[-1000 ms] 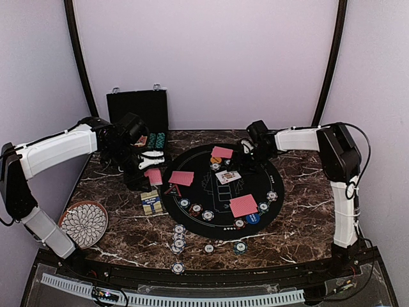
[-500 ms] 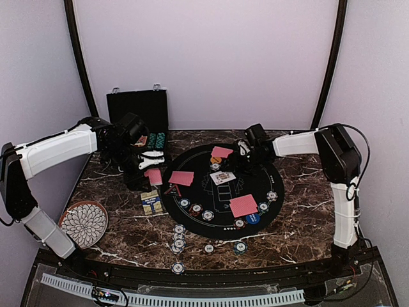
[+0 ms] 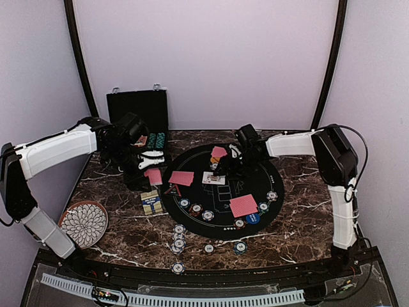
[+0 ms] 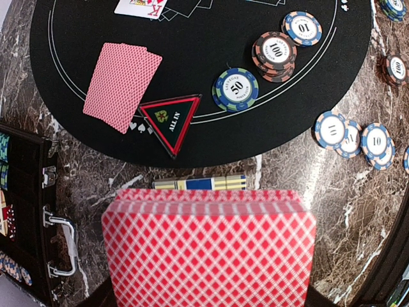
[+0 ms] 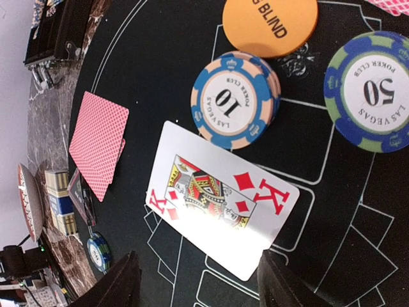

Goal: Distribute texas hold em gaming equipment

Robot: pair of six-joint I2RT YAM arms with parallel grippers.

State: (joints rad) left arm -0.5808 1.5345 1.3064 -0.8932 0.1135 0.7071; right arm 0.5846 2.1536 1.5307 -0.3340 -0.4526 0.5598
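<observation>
Plate: round white-and-brown flower-patterned plate (image 3: 84,223) lies flat at the table's near left corner, beside the left arm
Table: dark brown marble-look top (image 3: 300,211) with pale veins, glossy
Case: black hinged case (image 3: 137,110) stands with its lid up at the far left; its metal latch and handle show at the left edge of the left wrist view (image 4: 61,246)
Left gripper: left gripper (image 3: 146,160) hangs over the table just left of the mat, clamped on a deck of red-backed cards (image 4: 209,249) with a diamond lattice print, their edges slightly fanned
Box: small blue-and-cream striped card box (image 3: 151,201) lies on the marble, touching the mat's left edge
Mat: round black felt mat (image 3: 192,192) printed with thin white lines
Triangle marker: red-edged black triangle marker (image 4: 170,119) reading ALL IN, flat on the mat, its corner touching a face-down red pair (image 4: 121,85)
Chips on mat: round striped-edge chips, a blue-green 50 (image 4: 236,89), a brown 100 stack (image 4: 277,55) and a blue 10 (image 4: 303,29), lie along the mat's near arc
Chips off mat: more blue-and-peach chips (image 3: 178,240) sit on bare marble near the front edge
King: white-faced king of diamonds (image 5: 220,198) lies face up mid-mat, glossy, its long edge beside a blue-and-peach 10 chip stack (image 5: 234,100)
Buttons: orange round button (image 5: 270,26) marked BLIND lies beside that stack; a blue button (image 3: 253,218) sits at the mat's near right
Right gripper: right gripper (image 5: 198,281) hovers low over the king, fingers spread apart and holding nothing
</observation>
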